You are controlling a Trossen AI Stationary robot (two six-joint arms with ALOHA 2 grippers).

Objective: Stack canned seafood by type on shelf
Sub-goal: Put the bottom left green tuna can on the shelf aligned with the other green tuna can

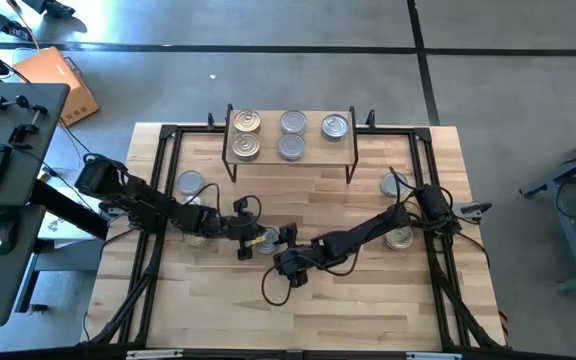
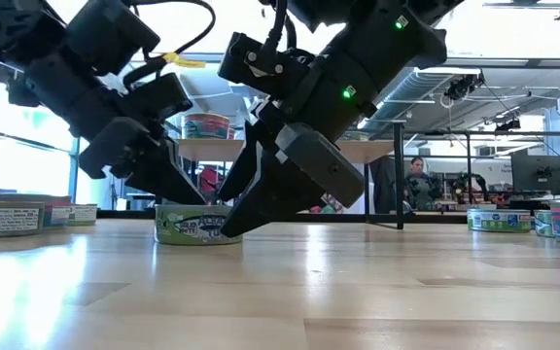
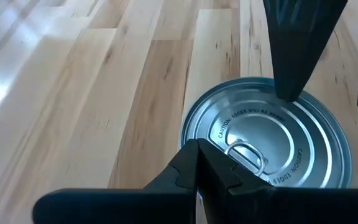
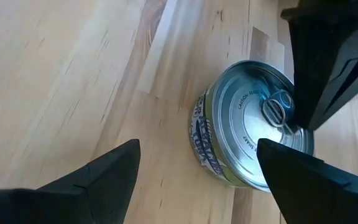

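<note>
Right fingers [image 4: 104, 180]: spread wide, one on each side of the wrist view, nothing between them; the tin sits ahead of them, not yet between them.
Right gripper [image 2: 261, 199]: angled down over the tabletop, tips close to the wood beside the middle tin.
Left fingers [image 3: 197, 180]: pressed together, holding nothing, their joined tip right at the tin's lid by the pull tab.
Left gripper [image 1: 256, 236]: low on the table, coming in from the left, meeting the right gripper at the same tin.
Middle tin [image 2: 198, 224]: upright on the butcher-block table [image 1: 368, 300], green-and-white label, silver lid, between the two grippers.
Shelf [image 1: 291, 137]: at the far edge of the table, five tins on its top, two gold-toned at the left [image 1: 245, 135], two silvery in the middle, one silvery at the right [image 1: 336, 126].
Loose tins: two by the left arm [image 1: 190, 183], two by the right arm [image 1: 396, 184], well apart from the middle one.
Room behind: a person [image 2: 416, 180] beyond the table.
</note>
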